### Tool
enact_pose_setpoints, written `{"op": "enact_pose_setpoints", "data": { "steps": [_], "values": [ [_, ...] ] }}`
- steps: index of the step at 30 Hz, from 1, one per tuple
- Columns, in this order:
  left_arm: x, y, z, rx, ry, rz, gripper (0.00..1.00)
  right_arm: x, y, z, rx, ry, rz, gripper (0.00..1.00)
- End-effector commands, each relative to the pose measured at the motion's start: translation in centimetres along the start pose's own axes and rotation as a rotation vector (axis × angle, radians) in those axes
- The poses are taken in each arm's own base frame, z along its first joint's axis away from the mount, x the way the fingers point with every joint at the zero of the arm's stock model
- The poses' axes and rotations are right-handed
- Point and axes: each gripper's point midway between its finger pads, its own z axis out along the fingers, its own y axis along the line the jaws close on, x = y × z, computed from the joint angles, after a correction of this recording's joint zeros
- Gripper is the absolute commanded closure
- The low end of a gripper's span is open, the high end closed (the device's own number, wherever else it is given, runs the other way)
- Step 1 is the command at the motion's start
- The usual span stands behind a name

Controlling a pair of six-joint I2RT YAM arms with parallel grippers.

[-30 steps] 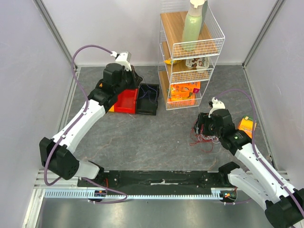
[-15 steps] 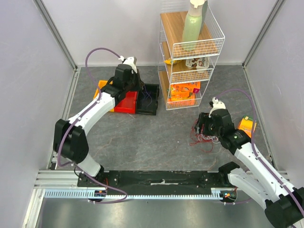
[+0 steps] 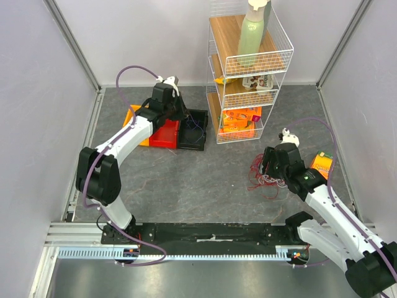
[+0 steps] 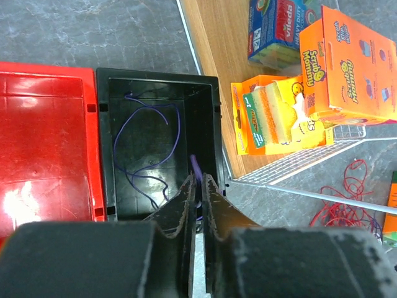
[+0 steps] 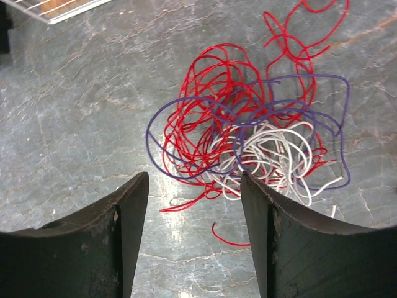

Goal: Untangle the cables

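Observation:
A tangled clump of red, white and purple cables lies on the grey floor, also in the top view. My right gripper hovers open just above and in front of it, empty. A loose purple cable lies inside the black bin. My left gripper is over the bin, jaws shut on a purple cable that sticks out between the tips. In the top view the left gripper is over the black bin.
A red bin sits left of the black one, beside an orange bin. A white wire shelf rack holds sponges, boxes and a green bottle. An orange packet lies at the right. Grey walls surround the floor.
My left arm has lowered its gripper toward the black bin. My right gripper has shifted slightly right and back from the clump.

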Motion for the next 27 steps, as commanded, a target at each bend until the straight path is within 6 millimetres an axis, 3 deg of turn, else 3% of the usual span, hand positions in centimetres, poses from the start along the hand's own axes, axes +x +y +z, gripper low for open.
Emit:
{"op": "enact_pose_setpoints", "data": {
  "steps": [1,9,11,15,19,27],
  "values": [
    [-1.5,-1.6,-0.7,0.063,-0.021,-0.036,0.85,-1.3,-1.3,-0.5,0.099,-0.055,0.083,0.32],
    [-1.5,-1.6,-1.7,0.08,-0.029,-0.028,0.6,-1.7,-4.1,-0.5,0.235,-0.083,0.131,0.36],
    [-1.5,-1.8,-2.0,0.086,-0.033,-0.028,0.51,-1.7,-4.6,-0.1,0.257,-0.072,0.136,0.36],
    [-1.9,-2.2,-3.2,0.103,-0.049,-0.02,0.22,-1.2,-5.6,1.3,0.26,-0.037,0.167,0.36],
    [-1.8,-2.8,-4.7,0.125,-0.043,-0.019,0.13,-0.1,-5.7,2.8,0.216,0.009,0.174,0.36],
    [-0.9,-4.9,-9.9,0.26,-0.051,0.018,0.04,2.8,-2.7,5.7,0.024,0.134,0.108,0.35]
  ]
}}
